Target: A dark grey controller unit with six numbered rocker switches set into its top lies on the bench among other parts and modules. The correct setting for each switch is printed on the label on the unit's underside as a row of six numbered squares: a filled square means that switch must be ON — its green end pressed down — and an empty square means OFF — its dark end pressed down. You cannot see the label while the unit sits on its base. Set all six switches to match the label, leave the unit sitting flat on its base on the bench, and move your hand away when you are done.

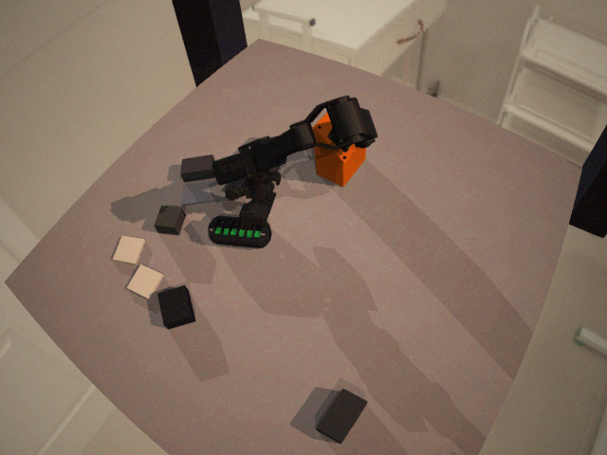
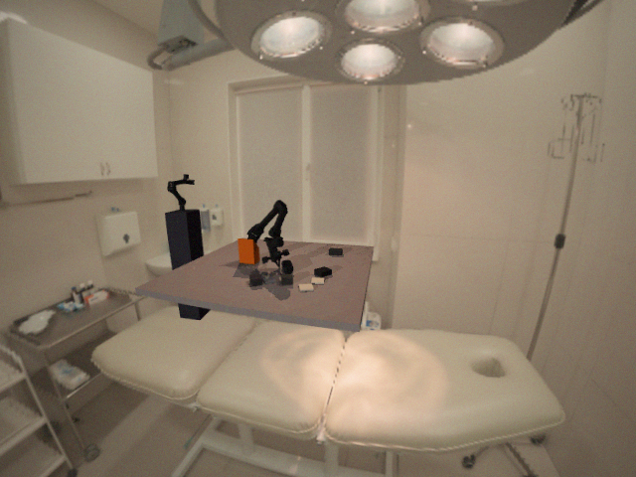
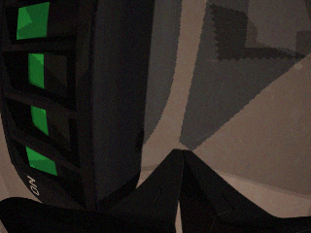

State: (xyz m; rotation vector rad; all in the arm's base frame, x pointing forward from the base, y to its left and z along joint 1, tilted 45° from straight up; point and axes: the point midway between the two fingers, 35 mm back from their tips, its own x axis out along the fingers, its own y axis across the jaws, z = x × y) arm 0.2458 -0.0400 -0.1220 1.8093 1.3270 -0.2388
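The dark controller unit [image 1: 240, 242] [image 2: 286, 266] [image 3: 119, 107] sits on its base on the bench, switches up. The top view shows a row of six green ends along its near side. The wrist view shows some of these, with the ON mark at the lower left; the uppermost green end looks wider than those below it. I cannot tell reliably which ends are pressed. The label underneath is hidden. My gripper [image 3: 180, 157] is shut and empty, pointing down beside the unit's long side, opposite the green ends. In the top view the hand overlaps the unit's far edge; contact is unclear.
A dark box [image 1: 197, 168] [image 2: 255, 278] and a dark grey cube [image 1: 169, 219] lie left of the unit. Two cream tiles [image 1: 129, 249] [image 1: 145, 281] and a black block [image 1: 176, 307] lie nearer. Another dark block [image 1: 341, 416] [image 2: 335, 251] is farther off.
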